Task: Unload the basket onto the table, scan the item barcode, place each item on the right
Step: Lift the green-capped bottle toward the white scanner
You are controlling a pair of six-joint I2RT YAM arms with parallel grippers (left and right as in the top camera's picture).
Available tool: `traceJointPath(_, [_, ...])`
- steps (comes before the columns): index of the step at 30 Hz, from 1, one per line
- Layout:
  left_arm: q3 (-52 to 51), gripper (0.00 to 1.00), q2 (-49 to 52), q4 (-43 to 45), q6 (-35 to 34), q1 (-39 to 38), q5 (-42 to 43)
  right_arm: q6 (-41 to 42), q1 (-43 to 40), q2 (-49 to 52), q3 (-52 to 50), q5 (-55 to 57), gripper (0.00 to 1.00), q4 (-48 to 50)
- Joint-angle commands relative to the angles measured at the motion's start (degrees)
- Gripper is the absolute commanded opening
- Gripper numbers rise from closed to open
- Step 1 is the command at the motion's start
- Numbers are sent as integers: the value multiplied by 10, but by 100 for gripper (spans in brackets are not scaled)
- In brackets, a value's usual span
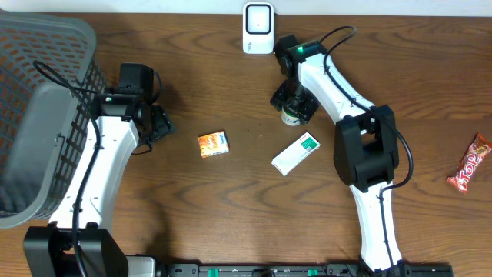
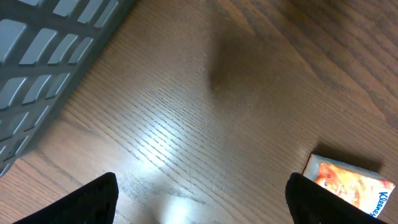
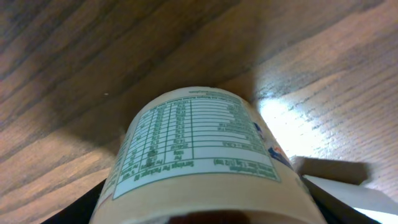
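Seating the tub (image 3: 199, 155) squarely between the fingers of your right gripper (image 1: 297, 101) comes first. Grip it around its middle, then turn the label toward the scanner (image 1: 258, 28). You cannot tell whether those fingers already touch it. Overhead places the tub at upper centre, just below the scanner. Only the right wrist view shows its nutrition panel, with no barcode visible. Your left gripper (image 2: 199, 202) hangs wide open and empty.
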Motion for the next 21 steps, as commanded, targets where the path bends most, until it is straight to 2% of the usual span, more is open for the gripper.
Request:
traceJointPath(1, [-4,86,0,-1,2,2,-7,-75,-2,16,9,6,65,11])
traceJointPath(9, [-4,86,0,-1,2,2,-7,-254,-1,16,9,10,62,19])
traceJointPath(14, [-4,86,0,-1,2,2,-7,-294,-2,16,12,-52,61,-6])
traceJointPath(18, [-4,86,0,-1,2,2,-7,-335,-13,16,30,-150,55,-42])
traceJointPath(21, [-4,86,0,-1,2,2,-7,-344,-24,16,70,-192,53,-110])
